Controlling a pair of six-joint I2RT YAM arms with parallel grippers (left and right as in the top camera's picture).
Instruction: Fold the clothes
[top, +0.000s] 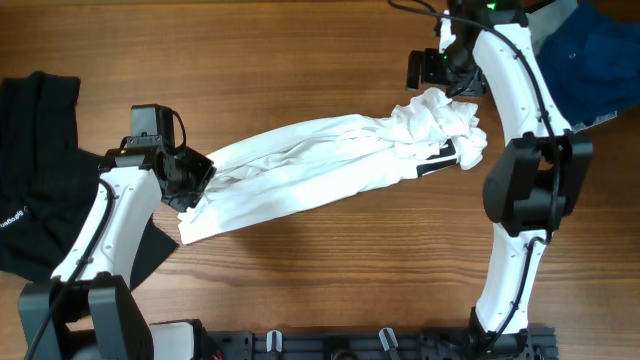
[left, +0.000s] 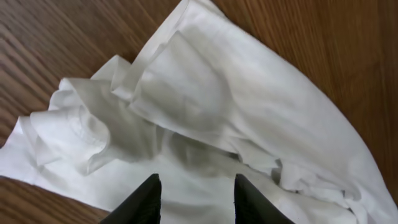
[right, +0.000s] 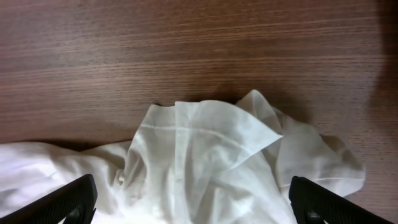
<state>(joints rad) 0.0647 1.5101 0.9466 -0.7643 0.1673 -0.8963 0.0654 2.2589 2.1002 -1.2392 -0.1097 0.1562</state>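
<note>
Setting: a robot test bench, such as is kept in a lab, is indicated; the wider room is not shown.
Surface: a wood-grain table (top: 300, 60) is seen.
Machines: a left arm (top: 110, 215) and a right arm (top: 525, 185), white and black, are mounted at the near edge.
Mount: a black rail (top: 380, 345) is fixed there.
Work items: a white T-shirt (top: 320, 165) is bunched up; a black garment (top: 35, 170) and a dark blue garment (top: 590, 55) are heaped at the sides.

White T-shirt (top: 320, 165), black garment (top: 35, 170), dark blue garment (top: 595, 60).
</note>
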